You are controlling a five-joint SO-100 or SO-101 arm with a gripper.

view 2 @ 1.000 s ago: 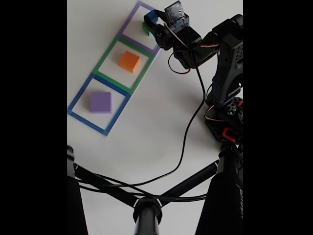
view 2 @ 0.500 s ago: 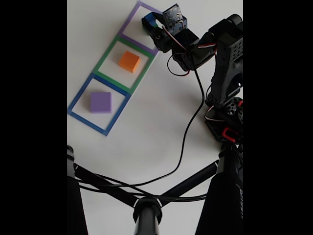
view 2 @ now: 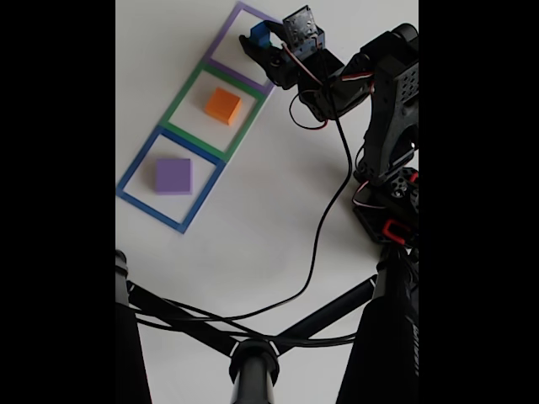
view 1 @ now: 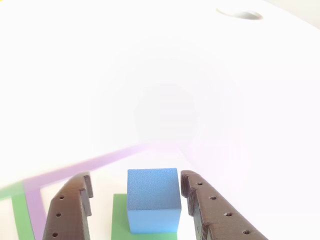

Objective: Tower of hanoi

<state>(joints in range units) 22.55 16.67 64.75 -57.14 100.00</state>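
A: White counter (view 2: 253, 236), brightly lit, with three taped square outlines in a row running from the far edge toward the left edge. Where do the cubes stand?

B: The blue cube (view 1: 153, 199) sits on top of the green cube (view 1: 120, 215), inside the purple outline (view 2: 226, 38) nearest the far edge. In the fixed view the blue cube (view 2: 258, 37) shows just past the arm. The orange cube (view 2: 223, 105) lies alone in the green outline (view 2: 181, 109), and the purple cube (view 2: 173, 176) alone in the blue outline (view 2: 135, 172), closest to the left edge.

A: And the end effector?

B: The end effector (view 1: 135, 200) straddles the blue cube with its fingers (view 1: 70, 210) spread; a gap shows on either side, wider on the left of the other view, so nothing is pinched.

A: How far along, would you say?

B: I'd judge it partway: one two-cube stack exists, while orange and purple sit apart in their own squares. The blue cube was just set on the green one, but what's left is unclear
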